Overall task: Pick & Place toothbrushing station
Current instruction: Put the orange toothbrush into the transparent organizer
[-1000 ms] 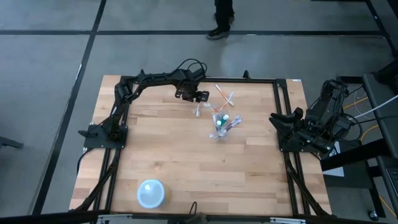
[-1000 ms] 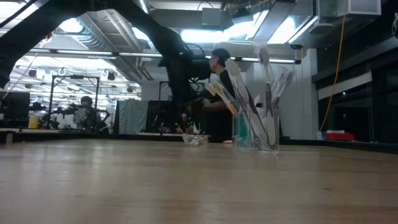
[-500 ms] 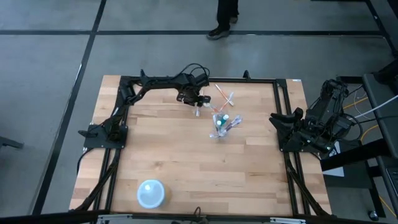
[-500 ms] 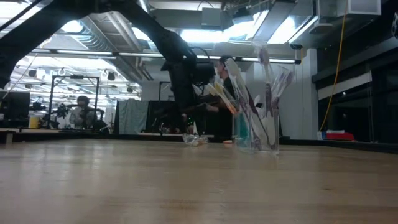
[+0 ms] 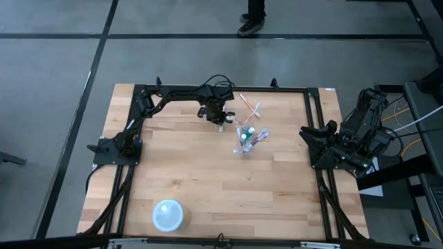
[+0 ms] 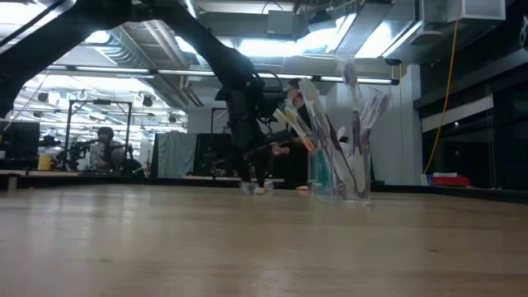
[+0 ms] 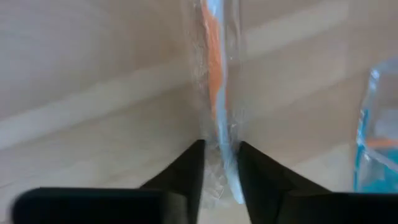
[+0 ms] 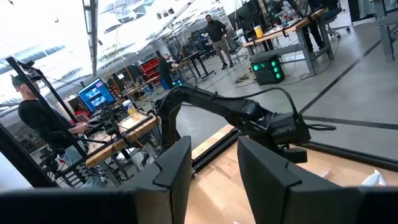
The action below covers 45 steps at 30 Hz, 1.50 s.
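The left gripper (image 5: 220, 121) is down at the wooden desk (image 5: 208, 180) close to its far edge, a little left of that edge's middle. In the left wrist view its jaws stand slightly apart on either side of a wrapped toothbrush (image 7: 217, 93), white with an orange accent, lying flat on the desk; whether the fingers (image 7: 186, 177) press it cannot be told, though they sit just beside its wrapper on both sides. In the low view the left gripper (image 6: 257, 183) reaches the desk surface behind and beside the cup.

The clear plastic cup (image 5: 244, 138) stands upright toward the far edge, just right of the left gripper, with several toothbrushes (image 6: 318, 132) leaning out of it and a teal tube (image 6: 322, 177) inside. Two more loose toothbrushes (image 5: 249, 107) lie crossed on the desk between the cup and the far edge.

A pale blue bowl (image 5: 168, 214) sits near the near edge, toward the left corner, well apart from the cup.

The right gripper (image 8: 214, 168) waits above the right side of the desk, its jaws apart and holding nothing. A person's foot (image 5: 249, 26) shows on the floor beyond the far edge.
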Each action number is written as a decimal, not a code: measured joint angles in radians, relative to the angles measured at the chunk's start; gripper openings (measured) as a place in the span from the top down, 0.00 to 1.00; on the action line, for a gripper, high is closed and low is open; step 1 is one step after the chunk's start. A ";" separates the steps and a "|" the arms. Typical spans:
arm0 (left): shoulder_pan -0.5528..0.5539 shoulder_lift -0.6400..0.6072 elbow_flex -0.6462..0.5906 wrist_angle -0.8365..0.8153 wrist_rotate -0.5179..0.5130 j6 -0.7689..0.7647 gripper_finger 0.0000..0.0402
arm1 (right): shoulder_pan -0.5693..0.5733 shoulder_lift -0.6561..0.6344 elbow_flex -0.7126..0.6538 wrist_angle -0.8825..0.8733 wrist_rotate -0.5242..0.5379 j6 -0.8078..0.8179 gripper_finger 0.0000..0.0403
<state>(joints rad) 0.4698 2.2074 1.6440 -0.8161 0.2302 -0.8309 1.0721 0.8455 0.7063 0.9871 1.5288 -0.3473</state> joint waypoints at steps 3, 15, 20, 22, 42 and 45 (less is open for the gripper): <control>0.000 0.011 0.001 0.000 0.047 0.027 0.91 | 0.000 0.007 0.000 0.000 0.000 0.008 0.67; 0.067 -0.190 -0.005 0.010 0.136 0.093 0.99 | 0.000 0.041 0.000 0.000 -0.023 0.074 0.67; 0.084 -0.298 -0.003 0.071 0.367 0.104 0.99 | 0.000 0.046 0.000 0.000 -0.029 0.078 0.67; 0.082 -0.325 -0.003 0.062 0.452 0.109 0.99 | -0.001 0.046 0.000 0.000 -0.029 0.077 0.67; -0.066 -0.499 -0.003 0.004 1.002 -0.125 0.99 | -0.055 0.047 0.175 -0.425 -0.256 -0.084 0.67; -0.096 -0.499 -0.003 -0.001 1.009 -0.126 0.99 | -0.083 0.072 0.331 -0.863 -0.334 0.081 0.67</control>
<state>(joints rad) 0.3738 1.7081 1.6409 -0.8176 1.2392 -0.9573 0.9892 0.9171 1.0370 0.1239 1.1946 -0.2665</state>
